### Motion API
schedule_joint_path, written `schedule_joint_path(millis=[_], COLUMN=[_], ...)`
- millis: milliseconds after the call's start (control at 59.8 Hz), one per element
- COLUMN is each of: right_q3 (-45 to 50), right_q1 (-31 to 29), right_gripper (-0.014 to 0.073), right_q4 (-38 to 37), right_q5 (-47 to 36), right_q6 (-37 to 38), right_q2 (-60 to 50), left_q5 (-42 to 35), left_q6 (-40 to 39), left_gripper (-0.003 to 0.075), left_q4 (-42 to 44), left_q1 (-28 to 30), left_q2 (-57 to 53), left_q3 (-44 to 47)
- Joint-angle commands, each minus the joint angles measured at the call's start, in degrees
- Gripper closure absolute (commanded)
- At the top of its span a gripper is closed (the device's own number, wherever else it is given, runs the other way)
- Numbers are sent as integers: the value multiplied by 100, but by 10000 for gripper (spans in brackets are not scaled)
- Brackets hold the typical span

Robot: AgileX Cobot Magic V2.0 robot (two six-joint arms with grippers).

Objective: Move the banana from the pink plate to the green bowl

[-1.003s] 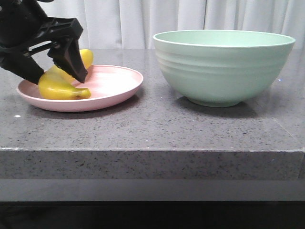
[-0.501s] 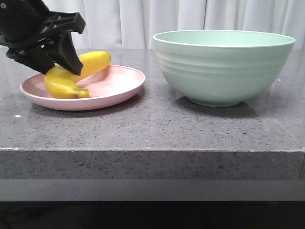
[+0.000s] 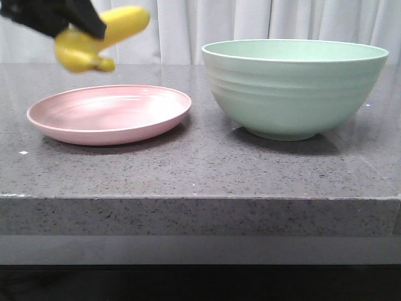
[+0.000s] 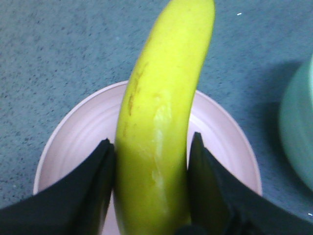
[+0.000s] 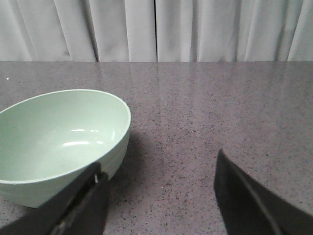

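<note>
Banana (image 3: 103, 39) — plump, curved, bright yellow with a faint scuff along its skin — is hanging clamped in the left pincer (image 4: 151, 152), clear above the pink plate (image 3: 109, 116) on the bench (image 3: 200, 169). The right pincer (image 5: 159, 191) is gaping apart beside the green bowl (image 3: 294, 88).

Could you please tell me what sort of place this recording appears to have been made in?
Probably a staged test bench set up like a kitchen counter: a speckled grey stone-look countertop, plain white curtains as backdrop, and only a shallow pale-pink plate, a deep mint-green ridged bowl and a plastic-looking yellow banana.
</note>
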Motion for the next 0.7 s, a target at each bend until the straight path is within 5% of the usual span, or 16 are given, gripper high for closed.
schedule_joint_path(millis=[0, 401, 685], right_q3=[-217, -217, -658], right_q1=[-28, -28, 98], right_gripper=[113, 113, 113], right_q4=[-29, 49, 1386], right_q5=[-451, -452, -363], right_q6=[-42, -42, -42], right_q2=[82, 82, 677], left_q5=[-235, 21, 11], left_q6=[52, 52, 52], left_gripper=[618, 618, 618], left_q4=[-102, -112, -123], left_q1=[-306, -1551, -1742], left_q2=[-612, -1274, -1253], left_q3=[-225, -225, -225])
